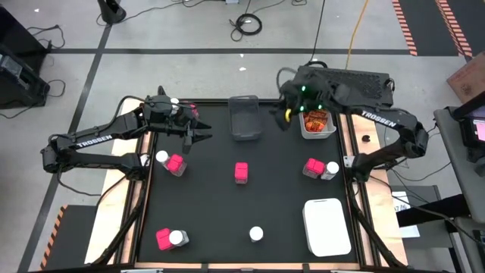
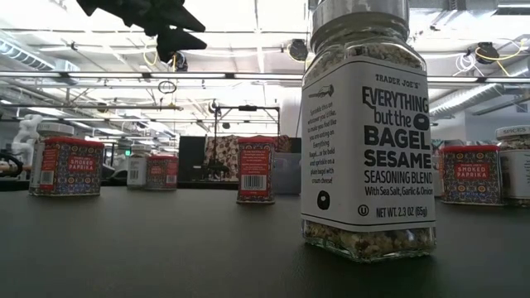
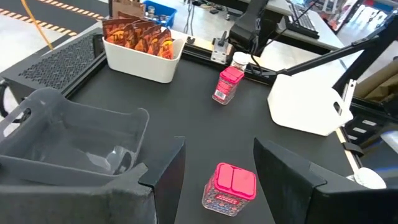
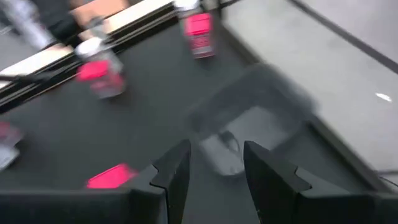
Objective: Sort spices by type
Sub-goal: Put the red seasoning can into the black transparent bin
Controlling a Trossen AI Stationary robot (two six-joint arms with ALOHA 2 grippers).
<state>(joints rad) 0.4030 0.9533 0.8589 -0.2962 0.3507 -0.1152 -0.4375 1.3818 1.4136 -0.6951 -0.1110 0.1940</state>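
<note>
Item: black table top [image 1: 227, 205] seen from above, clock directions taken from its centre.

Step in hand, as I judge it: between placements. Neither arm carries anything; the orange-red crinkly sachets [image 1: 317, 119] already lie together in the small white rectangular bin [image 1: 331, 130] at 2 o'clock.

Left gripper [image 1: 198, 135]: at 10 o'clock, fingers spread with nothing between them. In its wrist view the central pink pack sits on the table below the gap, not yet touched.

Right gripper [image 1: 282, 117]: at 1 o'clock, just beside the sachet bin, fingers apart and empty, pointing toward the dark grey plastic tray [image 1: 245, 117] at 12 o'clock, which looks empty.

Spices remaining loose:
- bright pink cube-like pack [image 1: 241, 172], alone at centre, upright; hinged pink lid and red patterned label.
- pink pack and clear jar with white round lid [image 1: 161, 158], side by side at 9 o'clock.
- pink pack and jar at 3 o'clock, touching or nearly so.
- pink pack and jar at 7 o'clock, close together.
- single jar [image 1: 256, 233] at 6 o'clock; its label reads as a bagel sesame seasoning blend.

Larger white bin [image 1: 326, 226]: at 4 o'clock, apparently empty.

Next move, in my judgement: lower the left gripper squarely over the central pack, close on its flat sides, then carry it to one container reserved for that kind.
</note>
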